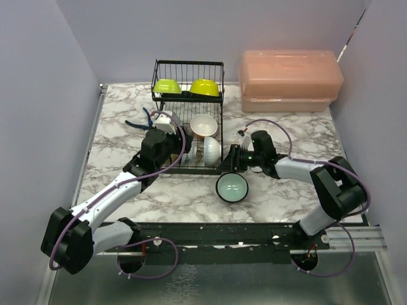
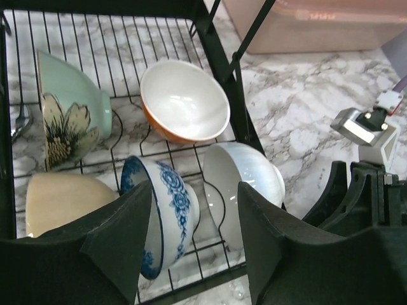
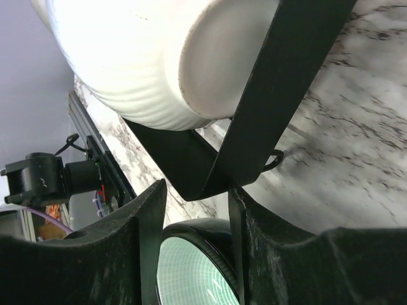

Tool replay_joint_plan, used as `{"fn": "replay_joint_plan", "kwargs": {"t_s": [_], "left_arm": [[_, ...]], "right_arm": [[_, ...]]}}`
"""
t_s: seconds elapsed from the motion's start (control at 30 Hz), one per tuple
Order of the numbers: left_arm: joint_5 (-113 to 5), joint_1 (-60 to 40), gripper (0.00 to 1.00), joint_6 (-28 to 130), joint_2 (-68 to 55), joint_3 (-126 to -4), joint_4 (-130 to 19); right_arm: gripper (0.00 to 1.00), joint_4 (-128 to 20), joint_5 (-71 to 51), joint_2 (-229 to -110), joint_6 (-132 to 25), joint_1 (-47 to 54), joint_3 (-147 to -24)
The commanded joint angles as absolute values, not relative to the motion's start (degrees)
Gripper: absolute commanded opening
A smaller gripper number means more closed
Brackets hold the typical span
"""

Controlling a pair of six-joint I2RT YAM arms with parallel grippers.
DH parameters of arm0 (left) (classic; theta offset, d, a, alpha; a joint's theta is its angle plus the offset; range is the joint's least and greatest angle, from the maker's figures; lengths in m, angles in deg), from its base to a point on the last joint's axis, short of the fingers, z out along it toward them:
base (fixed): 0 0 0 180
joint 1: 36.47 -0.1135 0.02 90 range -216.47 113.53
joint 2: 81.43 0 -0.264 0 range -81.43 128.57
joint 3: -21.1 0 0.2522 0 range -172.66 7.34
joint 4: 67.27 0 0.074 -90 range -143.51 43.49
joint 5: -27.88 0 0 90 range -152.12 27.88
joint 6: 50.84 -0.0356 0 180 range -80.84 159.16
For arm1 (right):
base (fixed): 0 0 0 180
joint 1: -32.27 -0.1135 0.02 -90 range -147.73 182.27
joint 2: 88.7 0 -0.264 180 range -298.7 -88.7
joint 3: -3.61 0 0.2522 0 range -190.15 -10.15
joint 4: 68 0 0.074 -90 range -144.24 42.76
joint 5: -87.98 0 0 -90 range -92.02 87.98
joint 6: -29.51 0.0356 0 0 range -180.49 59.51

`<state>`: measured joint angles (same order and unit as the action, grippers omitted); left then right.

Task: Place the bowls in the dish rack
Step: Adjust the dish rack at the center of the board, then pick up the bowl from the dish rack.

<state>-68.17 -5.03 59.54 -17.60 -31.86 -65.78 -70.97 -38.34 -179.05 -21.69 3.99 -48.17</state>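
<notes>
The left arm (image 1: 108,200) and right arm (image 1: 299,168) are white tubes between chunky black joints (the shoulder ones bulkiest). Purple cables (image 1: 267,121) loop along them. The left pincer (image 2: 194,197) and right pincer (image 3: 196,197) have matte black, wedge-shaped fingers (image 2: 121,248).

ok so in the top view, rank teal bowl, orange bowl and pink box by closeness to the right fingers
1. teal bowl, just on their near side
2. orange bowl, inside the dish rack, lower tier
3. pink box, far right corner
</notes>
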Motion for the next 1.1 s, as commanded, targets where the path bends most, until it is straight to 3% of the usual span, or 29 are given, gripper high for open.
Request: {"fn": "replay_joint_plan", "kwargs": {"t_s": [0.0,0.43,0.67,0.83,1.07], "left_arm": [[-68.7,-5.4,0.57,61.1,-20.7,-31.9,-56.4],[-71.5,-5.5,0.57,58.3,-23.5,-31.5,-50.4],[-67.0,-6.1,0.59,53.4,-14.6,-37.4,-50.2],[-65.7,-6.2,0.60,53.1,-6.8,-42.3,-50.4],[-73.4,-7.5,0.61,61.5,2.0,-48.1,-49.6]], "right_arm": [[0.47,-71.6,-41.6,-181.9,-22.0,-0.7,-53.5],[0.51,-77.4,-40.2,-185.4,-17.7,-9.8,-57.1],[0.63,-72.1,-36.4,-178.2,-18.5,-8.9,-55.0],[0.64,-71.1,-37.2,-174.7,-18.1,-5.2,-52.5],[0.64,-66.7,-36.9,-172.2,-21.1,-2.6,-52.0]]}}
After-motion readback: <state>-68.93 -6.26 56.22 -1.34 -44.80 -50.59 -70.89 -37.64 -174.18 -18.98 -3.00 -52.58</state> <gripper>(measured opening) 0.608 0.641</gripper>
